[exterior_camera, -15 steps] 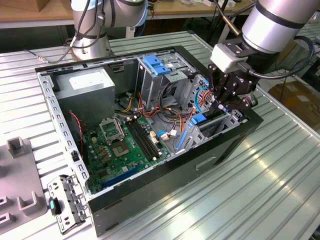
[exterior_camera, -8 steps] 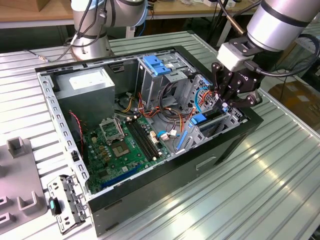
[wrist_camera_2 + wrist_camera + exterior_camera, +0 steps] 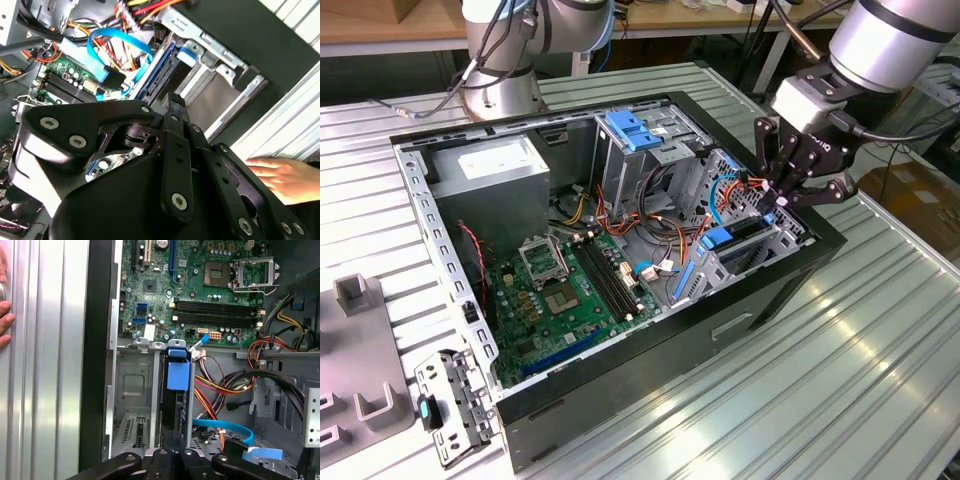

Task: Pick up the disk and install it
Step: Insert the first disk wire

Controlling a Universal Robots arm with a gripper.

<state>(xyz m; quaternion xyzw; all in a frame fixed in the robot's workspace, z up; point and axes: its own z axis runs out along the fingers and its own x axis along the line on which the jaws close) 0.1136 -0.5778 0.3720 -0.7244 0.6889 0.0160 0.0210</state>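
The disk (image 3: 176, 390) stands on edge in a slot of the drive cage (image 3: 132, 385), at the corner of the open computer case (image 3: 760, 290) toward the exterior view's right. Its blue rail tab faces the motherboard (image 3: 200, 285). The silver bay just beside it holds nothing.

My tool (image 3: 175, 447) sits right at the disk's outer end, in line with the slot. Whether it is clamped on the disk or only meets it, I cannot tell. In the exterior view my tool (image 3: 782, 205) hangs over that same corner, above the blue rails (image 3: 720, 240).

Orange and red cables (image 3: 220, 390) and a flat blue cable (image 3: 225, 427) run close by the cage. The case lies on the ribbed metal counter (image 3: 840, 380), and a person's hand (image 3: 280, 177) rests on the counter near the case wall.
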